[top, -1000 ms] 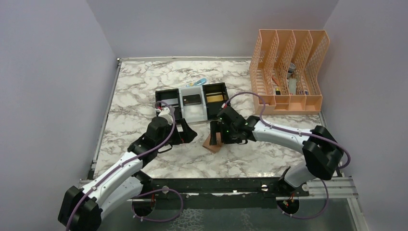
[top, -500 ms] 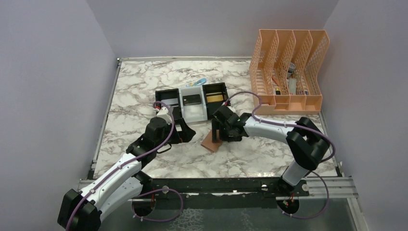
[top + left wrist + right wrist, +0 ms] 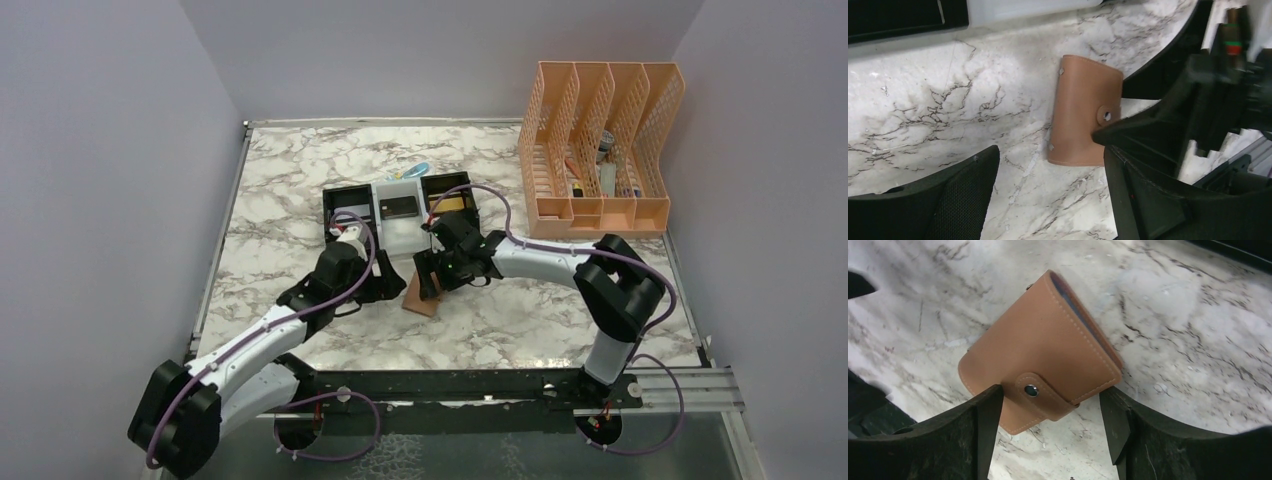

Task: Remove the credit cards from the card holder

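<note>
Over the last second the right arm has swung leftward and the wallet has slid left with it across the marble table. The left arm was already on the other side, so both claws now crowd the wallet near the middle of the table, just in front of the tray. That looks like the set-up for opening it: it is closed with its snap tab fastened, so no card can come out of it yet. What seem to be a dark card and a gold card lie in the tray. The overhead view gives this layout but hides the jaws. The right wrist view shows the right claw spread wide around the tab end, tips at the wallet's edges, though I cannot tell whether they pinch it. The left wrist view shows the left claw gaping and holding nothing, the wallet lying flat ahead of it.
</note>
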Controlling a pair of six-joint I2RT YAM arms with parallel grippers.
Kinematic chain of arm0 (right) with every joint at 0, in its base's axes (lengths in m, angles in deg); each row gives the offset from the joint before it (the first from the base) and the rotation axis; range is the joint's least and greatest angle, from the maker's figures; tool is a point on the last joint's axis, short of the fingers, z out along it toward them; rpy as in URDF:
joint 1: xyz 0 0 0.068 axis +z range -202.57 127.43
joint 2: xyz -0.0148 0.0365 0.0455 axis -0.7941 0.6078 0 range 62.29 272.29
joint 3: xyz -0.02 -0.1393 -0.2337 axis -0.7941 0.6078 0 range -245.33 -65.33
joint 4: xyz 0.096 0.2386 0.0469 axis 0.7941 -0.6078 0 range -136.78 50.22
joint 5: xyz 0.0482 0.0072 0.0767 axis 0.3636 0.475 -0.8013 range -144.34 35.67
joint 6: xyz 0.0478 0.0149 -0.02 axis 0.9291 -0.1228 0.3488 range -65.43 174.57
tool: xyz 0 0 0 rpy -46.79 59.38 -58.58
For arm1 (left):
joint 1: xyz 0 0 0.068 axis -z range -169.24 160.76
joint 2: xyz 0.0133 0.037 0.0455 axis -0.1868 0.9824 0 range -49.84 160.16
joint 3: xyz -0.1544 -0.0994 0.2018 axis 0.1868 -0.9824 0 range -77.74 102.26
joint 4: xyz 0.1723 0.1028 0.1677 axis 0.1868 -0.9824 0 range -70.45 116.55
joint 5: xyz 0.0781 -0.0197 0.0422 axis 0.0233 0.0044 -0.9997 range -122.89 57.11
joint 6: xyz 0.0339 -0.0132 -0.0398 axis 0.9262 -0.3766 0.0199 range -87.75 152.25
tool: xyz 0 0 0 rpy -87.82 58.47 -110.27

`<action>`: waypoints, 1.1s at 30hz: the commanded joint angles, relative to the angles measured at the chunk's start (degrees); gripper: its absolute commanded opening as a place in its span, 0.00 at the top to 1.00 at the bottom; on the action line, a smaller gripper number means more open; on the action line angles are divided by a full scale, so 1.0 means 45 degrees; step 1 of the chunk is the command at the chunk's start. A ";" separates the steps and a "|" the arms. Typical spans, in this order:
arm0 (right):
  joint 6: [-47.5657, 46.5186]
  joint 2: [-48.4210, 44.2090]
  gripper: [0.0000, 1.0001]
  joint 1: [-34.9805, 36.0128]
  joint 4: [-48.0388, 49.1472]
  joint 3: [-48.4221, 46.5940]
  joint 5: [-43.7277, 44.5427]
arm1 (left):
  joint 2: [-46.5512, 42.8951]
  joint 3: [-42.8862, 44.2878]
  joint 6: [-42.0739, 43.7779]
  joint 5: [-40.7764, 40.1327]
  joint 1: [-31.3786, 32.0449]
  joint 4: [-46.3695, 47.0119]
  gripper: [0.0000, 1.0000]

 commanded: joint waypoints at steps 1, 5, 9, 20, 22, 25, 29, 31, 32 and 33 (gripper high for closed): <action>-0.1852 -0.0149 0.30 0.0133 0.1007 0.0666 -0.1839 | 0.1465 0.0198 0.0227 0.0669 0.0030 0.0956 0.23; -0.0979 -0.0599 0.29 0.0133 0.0820 0.0842 -0.0239 | 0.2798 0.0288 0.0247 0.1340 0.0035 0.2117 0.29; 0.0553 -0.1153 0.29 0.0114 0.0534 0.0962 0.1183 | 0.3961 0.0459 0.0122 0.1928 0.0054 0.3045 0.35; 0.1857 -0.2404 0.39 0.0127 0.0637 0.1064 0.1176 | 0.5384 0.0434 -0.0352 0.2104 0.0432 0.4139 0.50; 0.1949 -0.2269 0.42 0.0121 0.0711 0.0963 0.0821 | 0.5348 0.0171 -0.0642 0.1828 0.0481 0.4379 0.53; 0.2298 -0.1967 0.44 0.0133 0.0864 0.0921 0.0594 | 0.5206 -0.0093 -0.0825 0.1768 0.0532 0.4568 0.55; 0.2368 -0.1417 0.52 0.0186 0.0849 0.0654 0.0439 | 0.5159 -0.0226 -0.0806 0.1871 0.0562 0.4557 0.57; 0.2290 -0.1201 0.54 0.0263 0.0791 0.0482 0.0508 | 0.5225 -0.0270 -0.0778 0.1963 0.0591 0.4563 0.60; 0.2246 -0.1095 0.55 0.0286 0.0738 0.0400 0.0534 | 0.5264 -0.0260 -0.0754 0.2003 0.0600 0.4563 0.61; 0.2219 -0.0923 0.55 0.0316 0.0622 0.0275 0.0564 | 0.5325 -0.0258 -0.0734 0.2029 0.0619 0.4558 0.61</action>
